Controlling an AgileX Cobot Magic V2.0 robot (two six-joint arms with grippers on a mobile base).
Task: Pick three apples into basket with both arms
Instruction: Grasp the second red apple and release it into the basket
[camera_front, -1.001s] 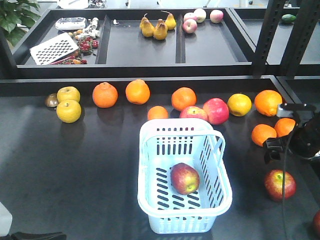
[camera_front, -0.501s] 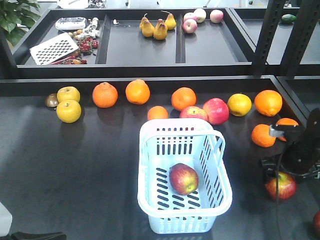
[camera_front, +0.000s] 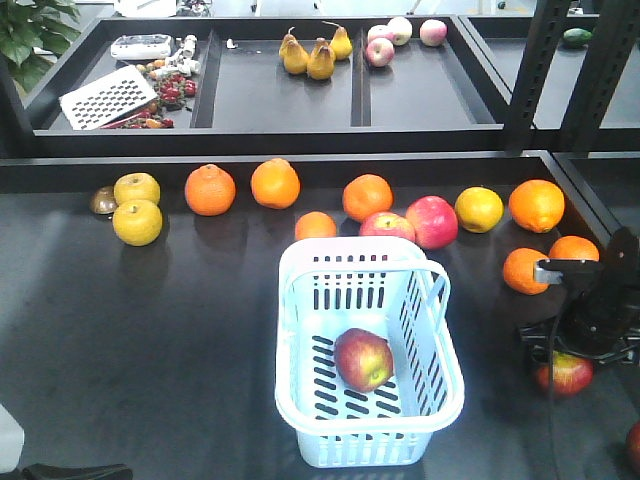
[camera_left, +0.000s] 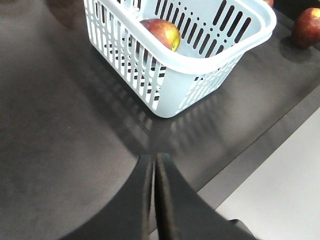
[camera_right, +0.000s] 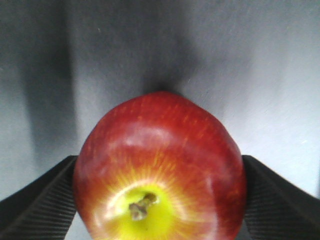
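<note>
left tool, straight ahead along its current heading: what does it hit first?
Probably the basket. The shut left tool aims at its near rounded corner, with only bare table between. Height is unclear from the wrist view, so if it is pitched downward it could meet the table first.

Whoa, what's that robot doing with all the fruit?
It is gathering apples into the basket. One apple already lies inside it. The right gripper is down over a second apple on the table, right of the basket, with a finger on each side; I can't tell if it's squeezing. The left gripper is shut and empty, near the basket.
</note>
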